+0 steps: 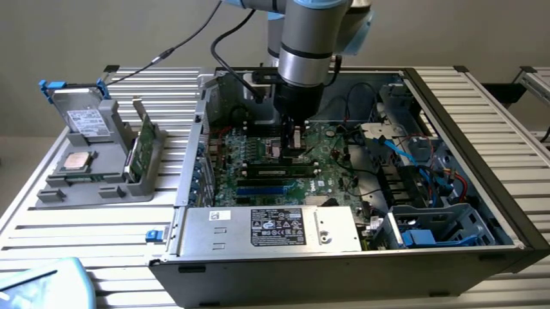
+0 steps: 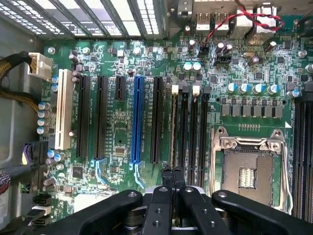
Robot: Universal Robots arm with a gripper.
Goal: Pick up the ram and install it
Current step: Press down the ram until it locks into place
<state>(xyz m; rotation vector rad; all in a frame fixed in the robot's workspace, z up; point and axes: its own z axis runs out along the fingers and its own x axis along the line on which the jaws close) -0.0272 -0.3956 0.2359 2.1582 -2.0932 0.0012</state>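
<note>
My gripper (image 1: 295, 147) hangs inside the open computer case (image 1: 481, 161), low over the green motherboard (image 1: 257, 151). Its black fingers (image 2: 166, 183) are shut together with nothing between them. A ram stick (image 1: 279, 171) with black chips stands in a memory slot just below the fingertips. In the wrist view the ram (image 2: 173, 127) shows edge-on as a thin line in the slot between white latches, and my gripper (image 2: 172, 172) sits over one end of it. I cannot tell whether the tips touch it.
An empty processor socket (image 2: 249, 171) lies beside the memory slots. A grey holder (image 1: 86, 183) at the exterior view's left carries a silver drive with blue tabs (image 1: 82, 116), a square processor chip (image 1: 76, 161) and a green board standing upright (image 1: 142, 151). Cables (image 1: 404, 148) and a power supply (image 1: 275, 228) crowd the case.
</note>
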